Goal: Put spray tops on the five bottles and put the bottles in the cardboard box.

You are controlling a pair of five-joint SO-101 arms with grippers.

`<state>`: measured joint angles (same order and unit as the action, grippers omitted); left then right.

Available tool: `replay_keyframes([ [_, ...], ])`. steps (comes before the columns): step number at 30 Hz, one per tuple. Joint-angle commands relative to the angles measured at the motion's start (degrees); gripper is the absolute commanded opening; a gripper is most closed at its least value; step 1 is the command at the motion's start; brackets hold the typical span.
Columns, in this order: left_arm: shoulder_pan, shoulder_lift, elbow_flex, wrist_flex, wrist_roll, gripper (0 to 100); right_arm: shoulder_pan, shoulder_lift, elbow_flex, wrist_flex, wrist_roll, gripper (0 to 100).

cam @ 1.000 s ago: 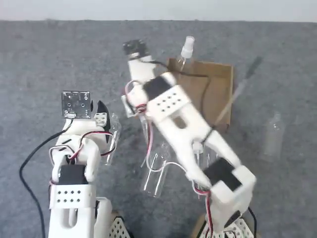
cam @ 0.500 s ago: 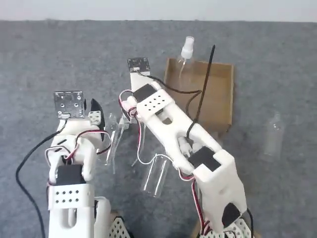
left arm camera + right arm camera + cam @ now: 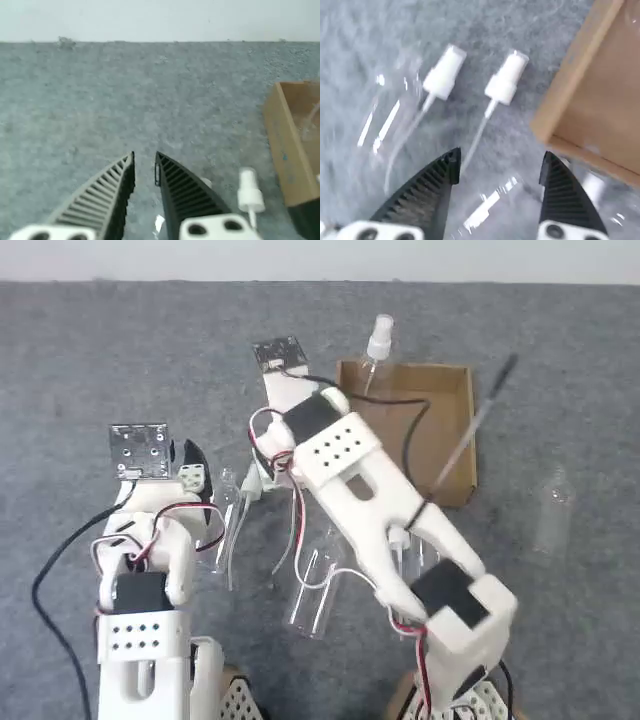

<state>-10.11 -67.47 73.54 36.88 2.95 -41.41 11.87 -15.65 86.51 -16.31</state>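
- Cardboard box (image 3: 455,430): it lies open-topped on the grey counter (image 3: 120,350), just beyond your right arm (image 3: 370,480). One brown wall of it also shows in the right wrist view.
- Capped bottle (image 3: 376,348): it stands upright at the box's far corner on the left-arm side, with a white spray top on. From the high view you cannot tell whether it stands inside the wall or just outside it.
- Box-side spray top (image 3: 506,77) and outer spray top (image 3: 442,79): they lie side by side on the counter, apart from each other, just beside the box. Their dip tubes trail toward your right hand.
- Lying bottle (image 3: 315,592): clear and uncapped, it rests on its side between the two arms.
- Side bottle (image 3: 552,512): clear and uncapped, it sits on the counter well apart from the others, past the box's right wall. Whether it is upright or lying cannot be told.
- Left-arm bottle (image 3: 228,515): clear, just beside your left arm (image 3: 150,550).
- Right hand (image 3: 501,156): the jaws are spread wide and grip nothing. The hand hangs over the counter near the two tubes.
- Left hand (image 3: 145,156): the fingers are narrowly parted with nothing between them, and bare counter lies ahead.
- Thin dark rod (image 3: 478,430): it slants across the box's right wall.
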Motion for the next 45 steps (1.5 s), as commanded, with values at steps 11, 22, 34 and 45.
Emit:
replay_keyframes([
  [11, 7.2, -0.5, -4.0, 5.6, -1.8, 6, 19.4, -24.0, -3.4, 15.9, 18.5, 21.1],
  [22, 14.2, 20.9, -18.9, 13.1, -4.4, 10, 56.7, -31.9, 21.0, 4.6, 40.3, 15.6],
  [34, 15.9, 57.8, -42.9, 13.5, -4.3, 15, 69.5, -24.1, 35.8, -14.5, 42.5, 28.6],
  [45, 17.0, 82.0, -60.7, 16.1, -2.3, 15, 69.5, -11.5, 36.0, -20.6, 42.4, 28.6],
])
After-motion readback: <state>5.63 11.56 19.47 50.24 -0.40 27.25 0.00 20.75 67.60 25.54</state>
